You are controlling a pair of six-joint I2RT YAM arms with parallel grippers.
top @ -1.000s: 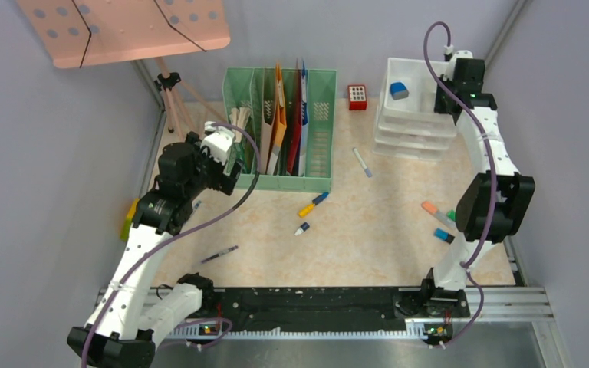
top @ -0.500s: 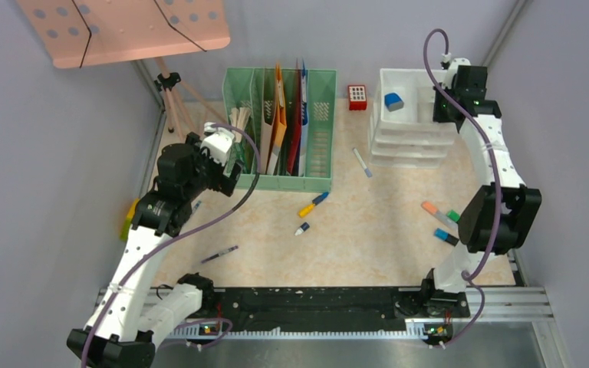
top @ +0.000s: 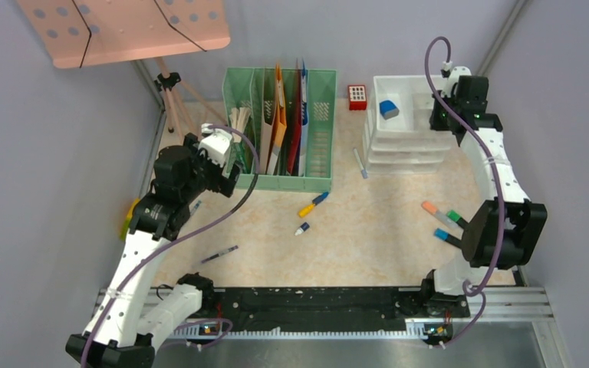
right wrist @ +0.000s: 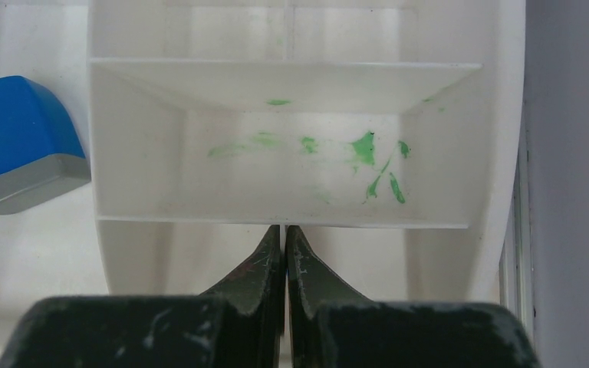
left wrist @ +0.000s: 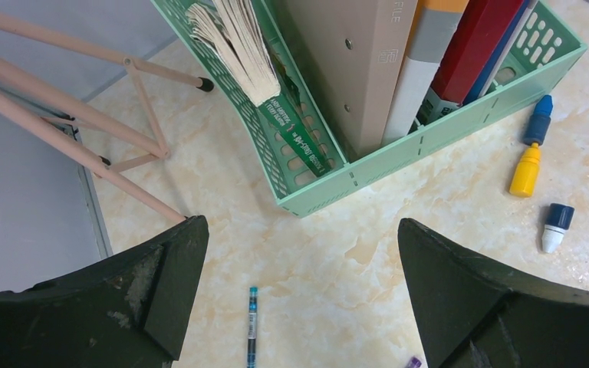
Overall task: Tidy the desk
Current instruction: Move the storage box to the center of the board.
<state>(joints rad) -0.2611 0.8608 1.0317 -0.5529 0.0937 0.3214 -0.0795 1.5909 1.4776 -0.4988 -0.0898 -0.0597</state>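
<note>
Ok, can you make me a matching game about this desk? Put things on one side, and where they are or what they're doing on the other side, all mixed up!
Things
1. blue and grey plastic block
2. small red box with holes
3. yellow and blue marker
4. right claw

Places or states
A. lying on the beige marble desk, in front of the green plastic file rack
B. shut, gripping a thin white divider
C. in the top tray of the white plastic drawer unit
D. at the back, between rack and drawers

Pairs: 1-C, 2-D, 3-A, 4-B

Under your left hand (left wrist: 301,226) the tabletop (left wrist: 445,230) looks smooth, marble-patterned — ahead, a perforated green plastic rack (left wrist: 368,172) holds paper (left wrist: 238,46); below your right hand (right wrist: 284,234), glossy white plastic drawer (right wrist: 276,169), green-smeared.
</note>
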